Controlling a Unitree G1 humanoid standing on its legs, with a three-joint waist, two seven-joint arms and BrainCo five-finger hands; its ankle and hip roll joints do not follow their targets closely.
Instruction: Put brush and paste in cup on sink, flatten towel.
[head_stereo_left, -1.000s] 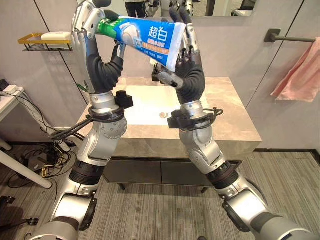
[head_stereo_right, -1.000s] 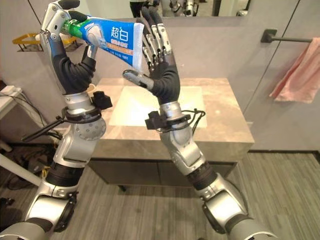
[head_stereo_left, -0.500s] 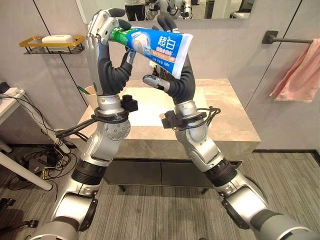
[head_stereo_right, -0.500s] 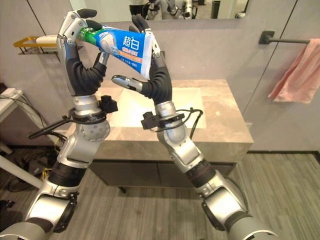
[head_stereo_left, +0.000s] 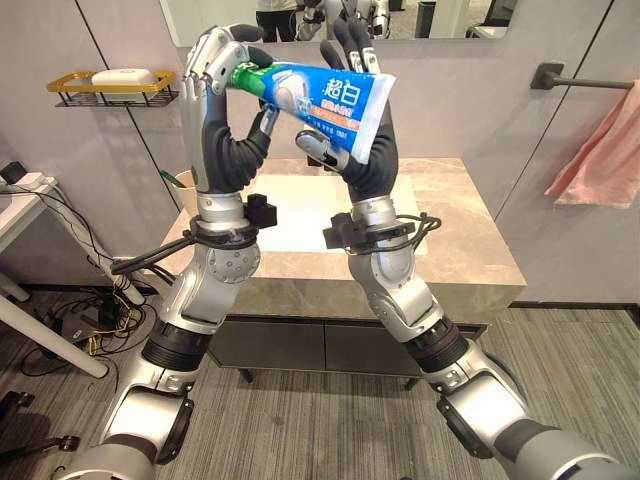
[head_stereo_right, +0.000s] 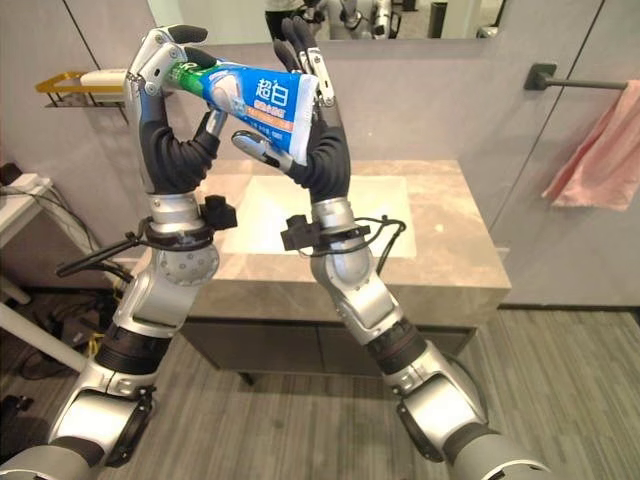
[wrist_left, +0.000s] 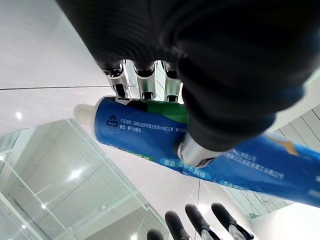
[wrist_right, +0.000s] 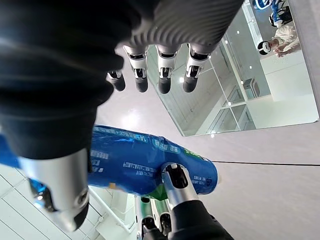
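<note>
The cup peeks out from behind the left forearm at the back left corner of the table, mostly hidden, with a thin green stick leaning out of it that may be the brush, though I cannot tell for sure; the sink basin is largely in view between the two raised arms; the pink towel hangs bunched from the wall bar at the right, cut off by the picture's edge.

The toothpaste tube is held high in front of the mirror, well above the table, its capped green end toward the robot's left and its flat crimped end lower toward the right; the left hand is raised upright with fingers and thumb curled round the capped end, as the left wrist view confirms, the thumb pressing the tube's side; the right hand stands upright behind the tube's wide end with fingers straight and spread, thumb jutting forward under the tube; in the right wrist view its fingers stand clear of the tube, so it is open and grips nothing.

A soap bar lies on a yellow wire shelf on the left wall.
</note>
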